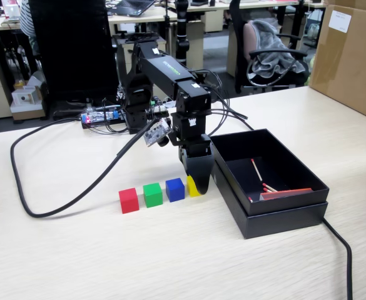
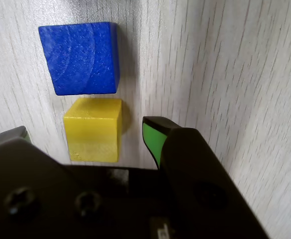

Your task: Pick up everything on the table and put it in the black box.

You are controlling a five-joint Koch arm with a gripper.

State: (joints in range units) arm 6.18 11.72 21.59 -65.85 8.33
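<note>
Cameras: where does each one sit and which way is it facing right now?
Fixed view: stands off the table's front edge, raised, looking across and down at the cube row, the black box and the whole arm, with the office behind.
Wrist view: rides on the gripper, looking straight down at the tabletop; its dark body and both jaws, open around the yellow cube, fill the bottom.
Shared: the yellow cube, the blue cube next to it, and the gripper.

Stood in a row on the pale surface: red cube, green cube, blue cube, yellow cube partly hidden behind lowered black fingers, just beside black box
</note>
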